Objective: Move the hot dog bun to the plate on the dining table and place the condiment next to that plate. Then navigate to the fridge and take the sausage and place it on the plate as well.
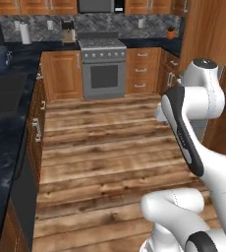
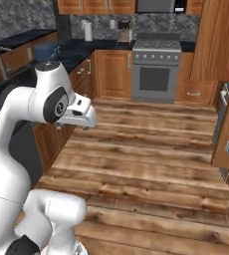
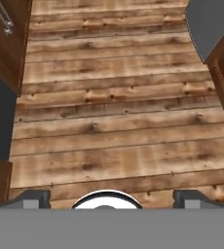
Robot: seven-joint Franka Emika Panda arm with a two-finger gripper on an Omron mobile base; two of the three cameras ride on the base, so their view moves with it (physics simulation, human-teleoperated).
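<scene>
Along the left runs one black marbled tabletop [image 1: 2, 128] over wooden cabinets with drawers, its front edge lining the open floor; on its far end stand one white paper-towel roll [image 1: 25, 33] and one dark coffee machine [image 1: 68, 31]. In the right base view a sink faucet [image 2: 2, 59] rises at that same tabletop, and a blue-grey pot [image 2: 46, 51] sits further back. One steel oven range [image 1: 103, 66] stands in the middle of the back wall, with one microwave [image 1: 101, 5] above it and wooden cabinets to both sides. The wooden plank floor [image 1: 105, 142] is one wide bare aisle between the left cabinets and the tall wood panels on the right, with plenty of open room. One small potted plant [image 1: 171, 32] sits on the back counter right of the range. At the right edge of the right base view, one light grey door edge with a handle [image 2: 222, 117], likely the fridge, shows between wood panels. The one white arm folds over the aisle with its hand pointing down at the floor. In the hand view the fingers [image 3: 34, 198] stand wide apart with nothing between them, above bare planks. The bun, plate, condiment and dining table cannot be made out.
</scene>
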